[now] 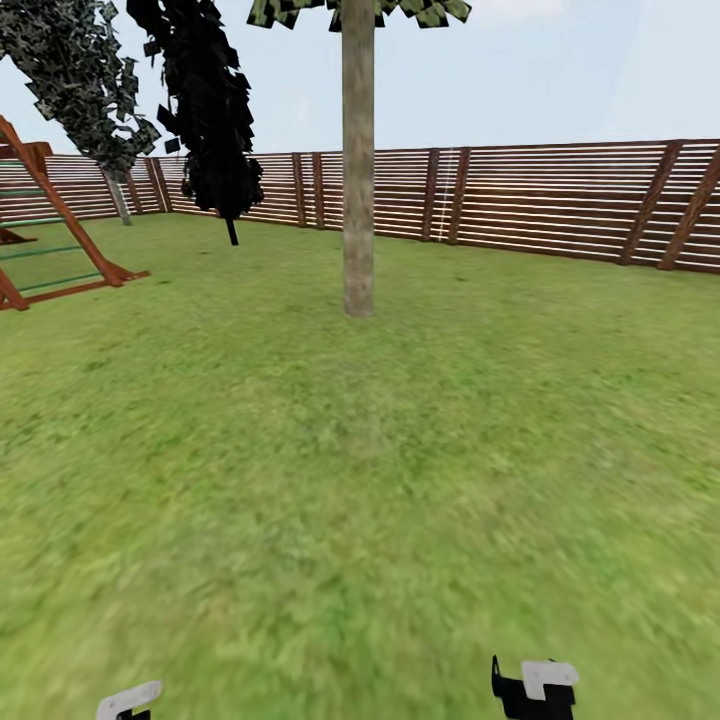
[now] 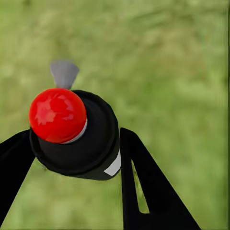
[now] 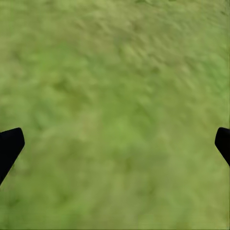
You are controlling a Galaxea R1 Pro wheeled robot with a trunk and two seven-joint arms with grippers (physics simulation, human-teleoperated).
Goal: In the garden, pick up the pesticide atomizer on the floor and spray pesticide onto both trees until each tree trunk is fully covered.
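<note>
We stand on the lawn of the garden, facing the slatted wooden fence along its far edge. One of the task's trees rises straight ahead, its thick pale tree trunk planted in the grass well in front of the fence, only the lowest leaves of its crown in sight. Toward the far left corner stand a dark narrow columnar tree and a leaning leafy tree, and at the left edge of the lawn a reddish wooden play frame.

Our left gripper carries the pesticide atomizer: its black fingers are clenched on either side of a dark round body topped by a glossy red knob, with a pale label patch at the side and a grey nozzle tip beyond it, all held over the grass. Our right gripper hangs over bare grass with its fingers released and spread wide, nothing between them. In the head view, both grippers' pale parts peek in at the near edge of the lawn, well apart.
</note>
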